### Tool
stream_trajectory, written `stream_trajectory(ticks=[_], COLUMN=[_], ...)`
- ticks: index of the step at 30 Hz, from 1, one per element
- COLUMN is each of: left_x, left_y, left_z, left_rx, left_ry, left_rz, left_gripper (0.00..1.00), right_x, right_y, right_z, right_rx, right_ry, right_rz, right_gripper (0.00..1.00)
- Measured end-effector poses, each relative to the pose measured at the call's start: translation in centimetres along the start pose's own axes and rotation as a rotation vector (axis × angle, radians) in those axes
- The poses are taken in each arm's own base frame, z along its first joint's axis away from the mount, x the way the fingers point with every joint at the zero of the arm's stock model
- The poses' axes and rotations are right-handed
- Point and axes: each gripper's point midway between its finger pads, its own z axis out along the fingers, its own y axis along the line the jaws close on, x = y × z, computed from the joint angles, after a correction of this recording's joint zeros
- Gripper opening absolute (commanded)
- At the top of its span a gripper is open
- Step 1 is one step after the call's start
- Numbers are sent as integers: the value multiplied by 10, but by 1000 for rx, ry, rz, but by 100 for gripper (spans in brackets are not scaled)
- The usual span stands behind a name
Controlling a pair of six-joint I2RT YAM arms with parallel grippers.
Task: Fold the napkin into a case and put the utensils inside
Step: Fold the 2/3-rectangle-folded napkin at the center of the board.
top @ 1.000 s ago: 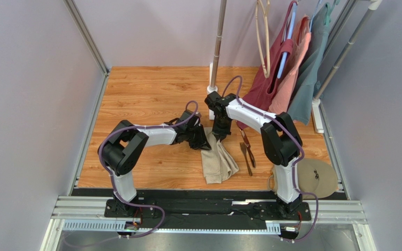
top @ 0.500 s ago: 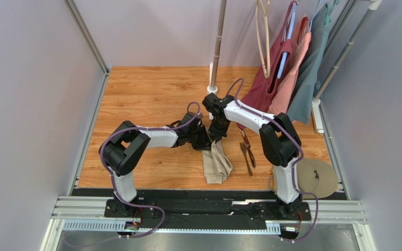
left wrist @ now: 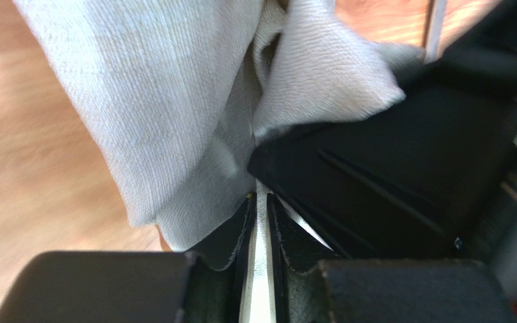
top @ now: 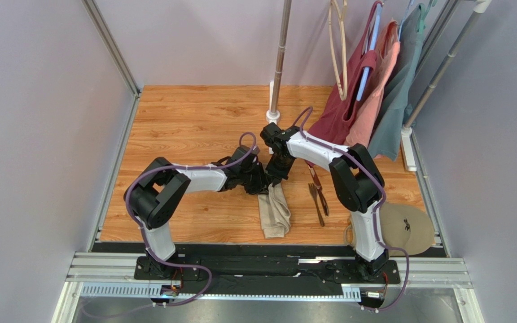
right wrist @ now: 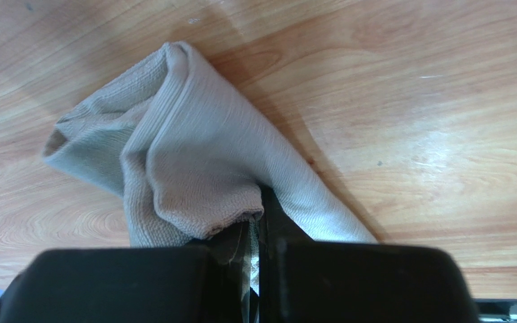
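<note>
The beige napkin (top: pixel 275 210) is bunched into a narrow strip, with its far end lifted and its near end resting on the wooden table (top: pixel 194 128). Both grippers pinch that far end, close together. My left gripper (top: pixel 262 183) is shut on a thin fold of the napkin (left wrist: pixel 167 101), and cloth shows between its pads (left wrist: pixel 231 232). My right gripper (top: pixel 279 175) is shut on the napkin (right wrist: pixel 194 161) edge. The right gripper's black body (left wrist: pixel 389 182) nearly touches the left one. The dark brown utensils (top: pixel 318 195) lie on the wood to the right of the napkin.
A round tan disc (top: pixel 408 227) lies at the near right corner. Maroon, salmon and grey-teal garments (top: pixel 369 94) hang on a rack at the back right. A metal pole (top: pixel 279 67) stands on a white base just behind the grippers.
The right gripper has drawn closer to the left one, shifting slightly left and toward the near side, and the napkin has narrowed from a wider fold into a slim bunched strip.
</note>
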Motion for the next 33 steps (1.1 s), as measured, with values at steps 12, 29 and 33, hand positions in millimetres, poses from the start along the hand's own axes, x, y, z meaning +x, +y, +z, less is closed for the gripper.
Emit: stream_trajectory(ticks=[12,29,33], left_x=[2,-4,-4], left_y=[3,35,38], left_z=[-69,-52,-49], left_rx=[-75,-262,-268], left_ry=[-78,-13,-10], left_rz=[106,215,217], left_gripper=[70,83,81], right_x=[6,12,12], right_y=[8,23,24], right_z=[7,8,8], right_rx=[-45,-125,-130], right_ry=[57,101,102], right_rz=[12,14,14], right_gripper=[3,4,4])
